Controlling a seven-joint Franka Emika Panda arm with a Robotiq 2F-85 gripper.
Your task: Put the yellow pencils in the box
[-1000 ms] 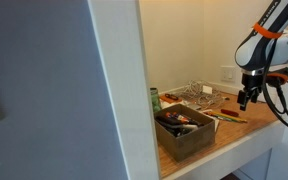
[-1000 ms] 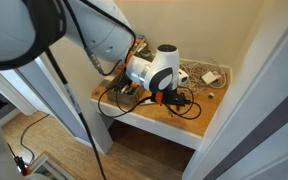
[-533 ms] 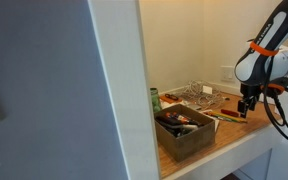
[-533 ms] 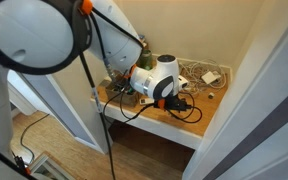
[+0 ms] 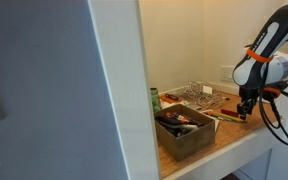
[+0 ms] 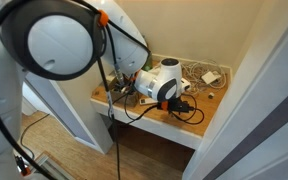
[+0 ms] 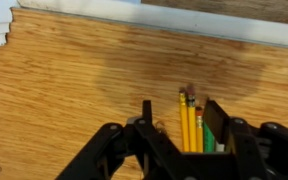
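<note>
In an exterior view, one box (image 5: 184, 132) sits on the tabletop (image 5: 234, 138), with one loose tangle of white cables (image 5: 197, 94) behind it at 1 o'clock. The tool (image 5: 246, 111) hangs low over the tabletop at 3 o'clock from the box and well apart from it. A thin yellowish streak lies by the tool at its 9 o'clock. These are the pencils (image 5: 229, 117), too small here to count. The gap between the jaws cannot be made out from this side.

In the other exterior view, the arm fills the middle. The tool (image 6: 173, 99) points down at the tabletop (image 6: 212, 108), and the wrist hides the pencils. The tangle of cables (image 6: 192, 70) lies at 1 o'clock from the tool, with one white flat thing (image 6: 211, 77) just beside it.

Only the wrist view allows a count. Two yellow pencils (image 7: 186, 120) lie side by side on the wood, pointing to 12 o'clock, with one orange-topped pencil (image 7: 198, 122) and one green stick (image 7: 207, 141) at their 3 o'clock. The tool (image 7: 177, 110) is spread apart around all four. One of its two fingers (image 7: 147, 114) stands clear at their 9 o'clock, and the other is close against the green stick. The box is out of this view.
</note>
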